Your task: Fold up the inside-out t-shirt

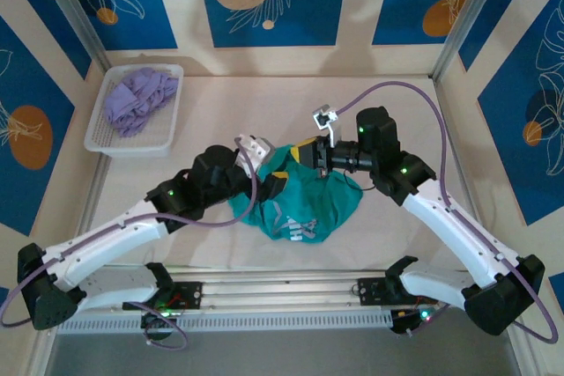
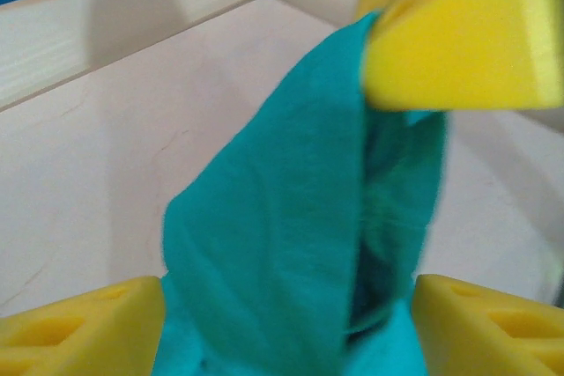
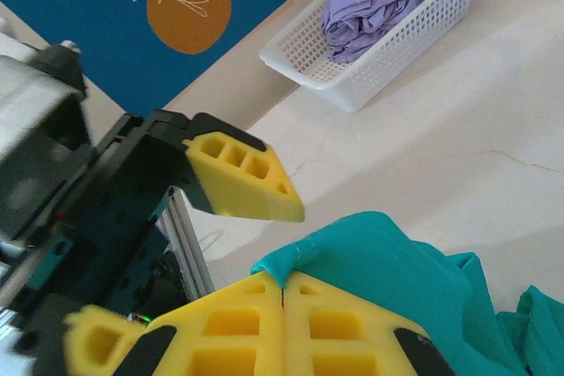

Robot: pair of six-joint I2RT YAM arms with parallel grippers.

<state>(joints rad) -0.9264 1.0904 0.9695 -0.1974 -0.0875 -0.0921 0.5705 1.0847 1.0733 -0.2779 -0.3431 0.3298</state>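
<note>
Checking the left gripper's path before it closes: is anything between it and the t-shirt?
Nothing visible does. The t-shirt hangs directly between the open fingers of the left gripper; the right gripper, shut on the same cloth, sits close by.

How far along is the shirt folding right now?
Nothing looks folded: the shirt lies in a crumpled heap. In hand: the right gripper is shut on a raised edge of it, with the left gripper open around the hanging cloth. To do: spreading it flat and every fold.
</note>
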